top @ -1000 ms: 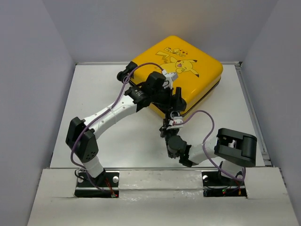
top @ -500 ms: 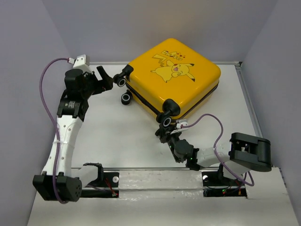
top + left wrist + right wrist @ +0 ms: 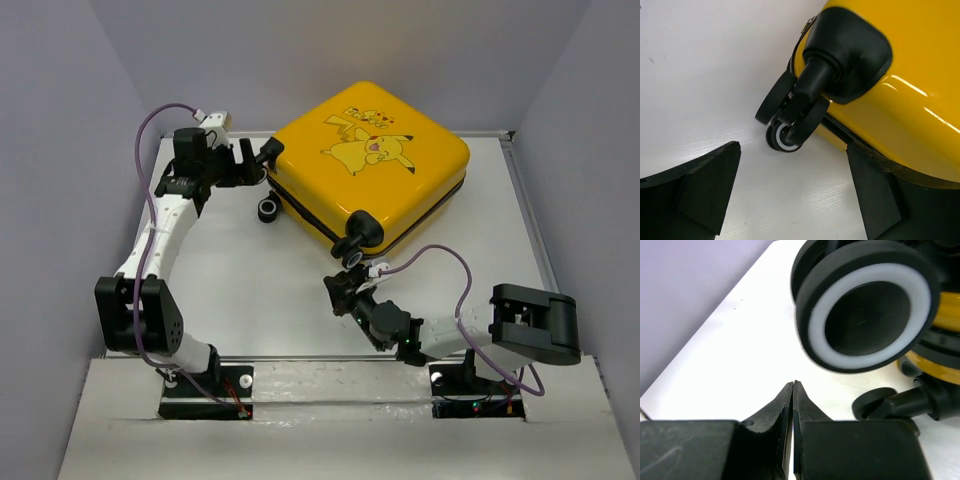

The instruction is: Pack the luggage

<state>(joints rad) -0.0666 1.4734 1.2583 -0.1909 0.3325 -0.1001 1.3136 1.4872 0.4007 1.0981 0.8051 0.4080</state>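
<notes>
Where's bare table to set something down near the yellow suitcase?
Bare white table lies between the left arm, the yellow hard-shell suitcase and the shut right claw. A narrower strip runs between suitcase and right wall. Crowded: far-left corner, where the open left claw faces a black wheel.

This is a robotics lab cell: a boxed-in test rig. Plain grey-lilac walls close in a white bench on the left, right and far sides. Two white-and-black arms, the left arm and the right arm, are bolted to dark plates on a silvery strip along the bench's near edge. Purple cables loop loosely from the arms to their wrists. The light is flat and even. The wrist views show the same bare white bench top, and the right one the lilac wall.
</notes>
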